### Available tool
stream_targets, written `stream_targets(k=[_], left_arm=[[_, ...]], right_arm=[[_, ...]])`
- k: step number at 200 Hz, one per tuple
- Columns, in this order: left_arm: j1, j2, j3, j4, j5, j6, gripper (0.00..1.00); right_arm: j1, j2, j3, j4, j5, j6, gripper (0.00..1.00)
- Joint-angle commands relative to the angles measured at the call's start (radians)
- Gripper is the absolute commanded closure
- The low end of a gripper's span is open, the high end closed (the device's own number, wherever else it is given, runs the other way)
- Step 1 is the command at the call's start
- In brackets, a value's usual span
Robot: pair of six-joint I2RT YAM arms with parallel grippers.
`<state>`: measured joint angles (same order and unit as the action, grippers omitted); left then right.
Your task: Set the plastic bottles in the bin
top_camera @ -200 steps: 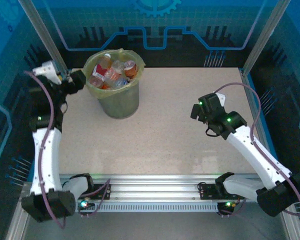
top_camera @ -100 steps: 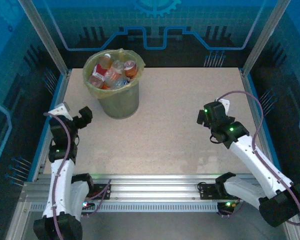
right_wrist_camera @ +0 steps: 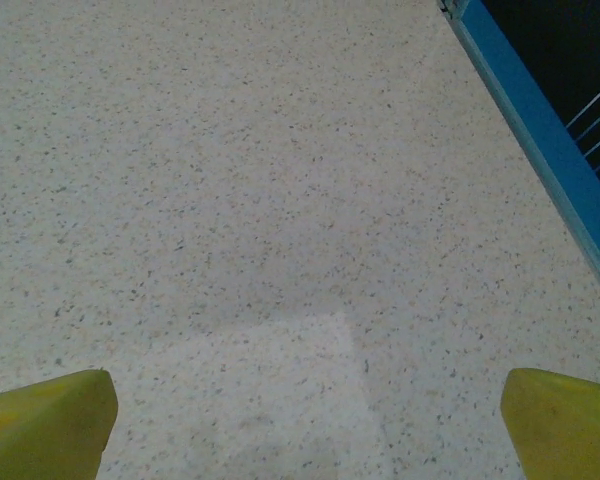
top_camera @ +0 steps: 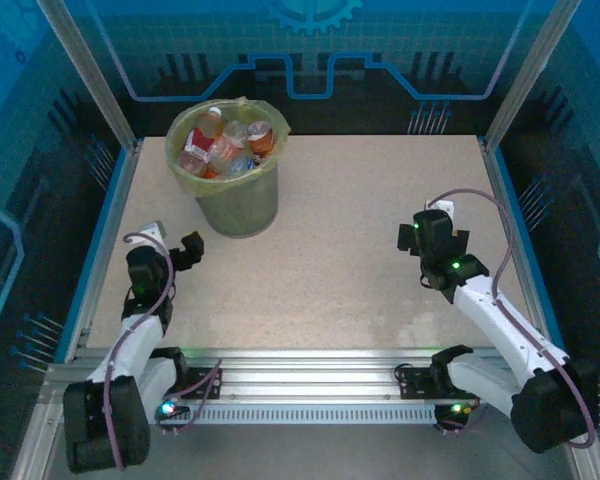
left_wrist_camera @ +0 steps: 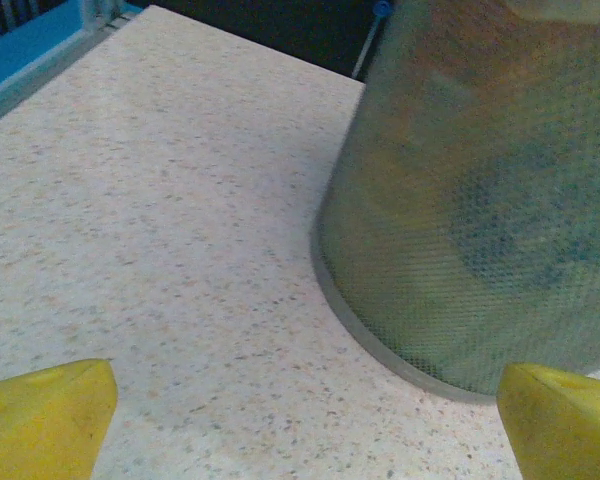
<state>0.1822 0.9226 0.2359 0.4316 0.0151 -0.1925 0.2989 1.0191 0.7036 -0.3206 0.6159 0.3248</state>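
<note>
In the top external view, the bin (top_camera: 238,205), lined with a yellow-green bag, stood at the far left of the speckled table (top_camera: 360,200). The plastic bottles (top_camera: 225,148) lay heaped inside it, showing red and orange labels. The left gripper (top_camera: 190,250) sat low near the table's left side, in front of the bin and apart from it. The right gripper (top_camera: 435,228) was over the right side, well apart from the bin.

In the left wrist view, the left gripper's two yellow fingertips (left_wrist_camera: 45,415) sat in the bottom corners, spread wide, with nothing but bare tabletop between them. The bin's mesh wall (left_wrist_camera: 480,220) rose close ahead on the right, its base resting on the table. Blurred colours showed through the mesh. A blue rail (left_wrist_camera: 30,45) ran along the table edge at upper left.

In the right wrist view, the right gripper's yellow fingertips (right_wrist_camera: 45,425) were equally wide apart and held nothing. Bare tabletop lay below, and a blue rail (right_wrist_camera: 540,160) crossed the upper right.
</note>
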Motion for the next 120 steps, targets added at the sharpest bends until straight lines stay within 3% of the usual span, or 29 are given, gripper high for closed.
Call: stream_targets(k=[1,120], left_arm=[[-0.038,0.074,-0.026,0.203,0.011,0.078,0.01],[-0.090,0.571,0.017,0.680,0.020,0.108,0.01]], right_arm=[[-0.031,0.006,-0.045,0.160,-0.025,-0.102,0.00],[-0.193,-0.061,-0.287,0.530,-0.238,-0.215,0.00]])
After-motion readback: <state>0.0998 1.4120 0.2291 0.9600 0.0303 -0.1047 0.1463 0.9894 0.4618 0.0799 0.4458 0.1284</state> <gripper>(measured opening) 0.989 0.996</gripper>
